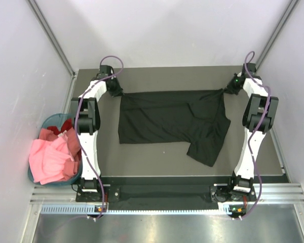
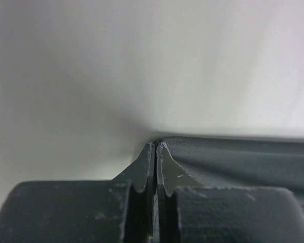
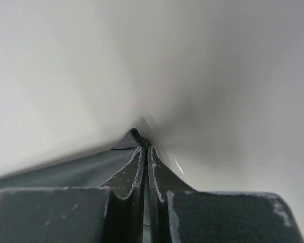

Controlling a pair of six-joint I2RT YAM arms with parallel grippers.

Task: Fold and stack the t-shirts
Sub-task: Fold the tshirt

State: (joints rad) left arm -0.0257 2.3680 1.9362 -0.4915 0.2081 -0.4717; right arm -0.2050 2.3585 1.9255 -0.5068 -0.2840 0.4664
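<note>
Top external view is showing the black t-shirt (image 1: 167,119) lying spread and unfolded across the far half of the desk (image 1: 157,162), with one sleeve trailing toward the near right. The left claw (image 1: 115,91) and right claw (image 1: 228,91) are each pressing together on a far corner of it, pinching the fabric and drawing its far edge taut between them. The pink t-shirts (image 1: 50,162) and red t-shirt (image 1: 66,125) are sitting heaped in the teal basket (image 1: 49,118) off the desk's left edge. By this judgement the task is only beginning: nothing is folded, nothing is stacked, and the basket's shirts are waiting.
</note>
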